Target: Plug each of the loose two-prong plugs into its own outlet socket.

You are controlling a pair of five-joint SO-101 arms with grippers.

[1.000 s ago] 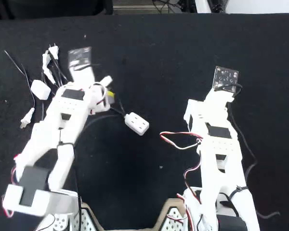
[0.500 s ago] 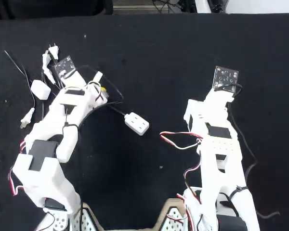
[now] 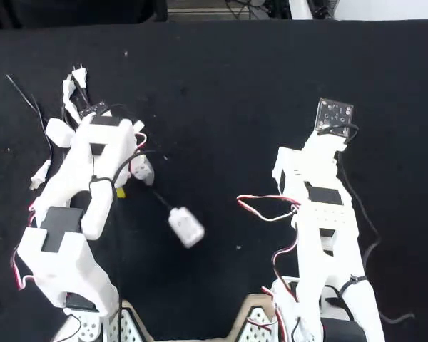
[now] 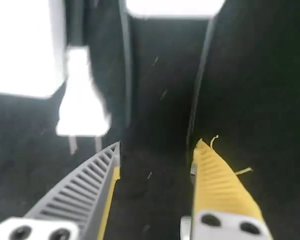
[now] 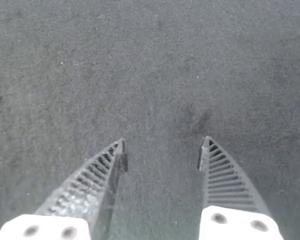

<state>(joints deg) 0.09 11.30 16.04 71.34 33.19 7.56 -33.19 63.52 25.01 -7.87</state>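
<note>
Plugs (image 3: 37, 175) are lying at the left of the table (image 3: 271, 71), light and hard-shelled, trailing limp cords (image 3: 21, 92) — best pinched across the flat body, leaving the prongs free. The left gripper (image 4: 155, 155) is hanging open just beside one plug (image 4: 82, 107), the wrist view showing its two prongs (image 4: 72, 145) where the high view is hiding them under the arm. The outlet (image 3: 185, 226) is lying between the arms. The right gripper (image 5: 162, 150) is gaping over bare table — holding nothing

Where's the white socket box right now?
In the high view, the white socket box is on the black table between the two arms, closer to the left arm and towards the robot's base.
</note>
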